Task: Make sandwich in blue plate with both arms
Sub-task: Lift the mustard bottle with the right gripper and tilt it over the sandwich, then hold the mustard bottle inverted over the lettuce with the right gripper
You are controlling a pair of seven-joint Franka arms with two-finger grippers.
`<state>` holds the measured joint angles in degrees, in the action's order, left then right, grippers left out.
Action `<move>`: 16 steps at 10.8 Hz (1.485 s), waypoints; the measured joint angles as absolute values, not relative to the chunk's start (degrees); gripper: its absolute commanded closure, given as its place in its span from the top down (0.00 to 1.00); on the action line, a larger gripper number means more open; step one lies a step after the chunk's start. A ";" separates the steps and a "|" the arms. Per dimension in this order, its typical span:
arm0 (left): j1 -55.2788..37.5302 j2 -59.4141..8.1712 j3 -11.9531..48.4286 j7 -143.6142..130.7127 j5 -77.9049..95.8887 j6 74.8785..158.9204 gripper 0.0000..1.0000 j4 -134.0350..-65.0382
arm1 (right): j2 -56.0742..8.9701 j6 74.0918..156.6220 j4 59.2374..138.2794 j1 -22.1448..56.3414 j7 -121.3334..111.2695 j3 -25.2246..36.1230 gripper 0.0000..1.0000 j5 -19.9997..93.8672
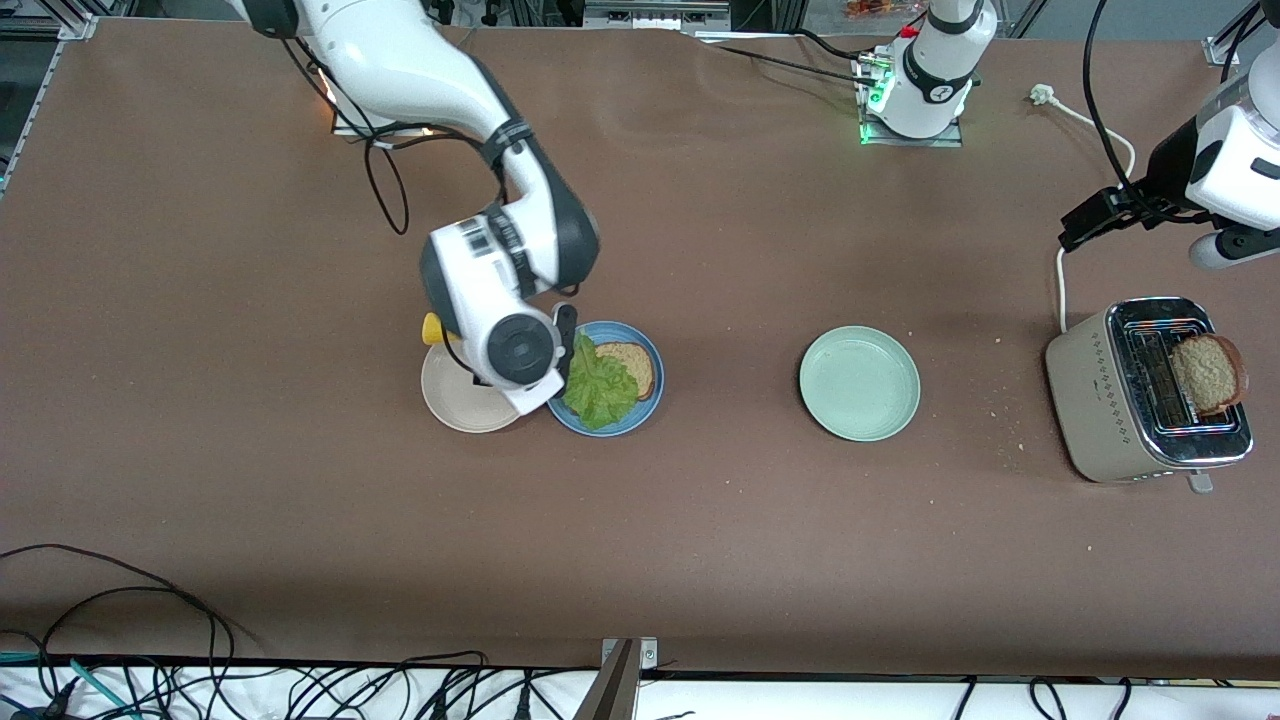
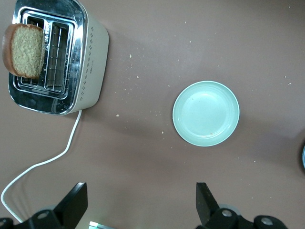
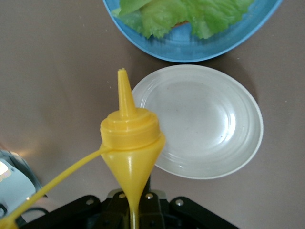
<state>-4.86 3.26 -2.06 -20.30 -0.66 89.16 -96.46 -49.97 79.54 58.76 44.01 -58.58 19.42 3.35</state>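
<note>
Lettuce (image 1: 600,388), crinkly and green, covers a brown bread slice (image 1: 630,362) on the round blue plate (image 1: 650,400) beside a beige plate (image 1: 455,400), so the right gripper (image 1: 566,325), clamped on a yellow squeeze bottle (image 3: 129,143), should aim centrally, while the left gripper (image 2: 140,202) waits, fingers apart, near the toaster (image 1: 1100,400).

High front cam, two wrist cams

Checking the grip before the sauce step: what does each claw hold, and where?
The right claw grips a yellow plastic squeeze bottle by its body, below the cap. The left claw is open, holding nothing.
</note>
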 measured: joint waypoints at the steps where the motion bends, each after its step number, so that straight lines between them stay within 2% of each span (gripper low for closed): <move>1: -4.80 3.26 -2.10 -20.30 -0.59 89.03 1.00 -96.45 | -50.17 79.86 58.78 46.53 -58.59 19.20 0.00 -0.65; 4: -4.72 3.26 -2.23 -20.31 -0.54 88.95 1.00 -96.42 | -51.59 80.73 58.80 52.19 -58.10 19.30 0.00 -8.79; 11: -4.02 1.16 -2.40 -20.30 -0.48 88.93 1.00 -95.17 | -52.49 81.82 58.66 52.40 -57.91 19.97 0.00 -12.01; 14: -2.71 -4.33 -2.58 -17.35 -0.63 88.94 1.00 -91.38 | -49.78 81.67 58.48 49.92 -61.11 20.97 0.00 -4.28; 16: -0.14 -7.21 -2.78 -12.85 -0.65 88.98 1.00 -89.96 | -46.57 78.86 58.45 44.94 -66.10 21.20 0.00 3.69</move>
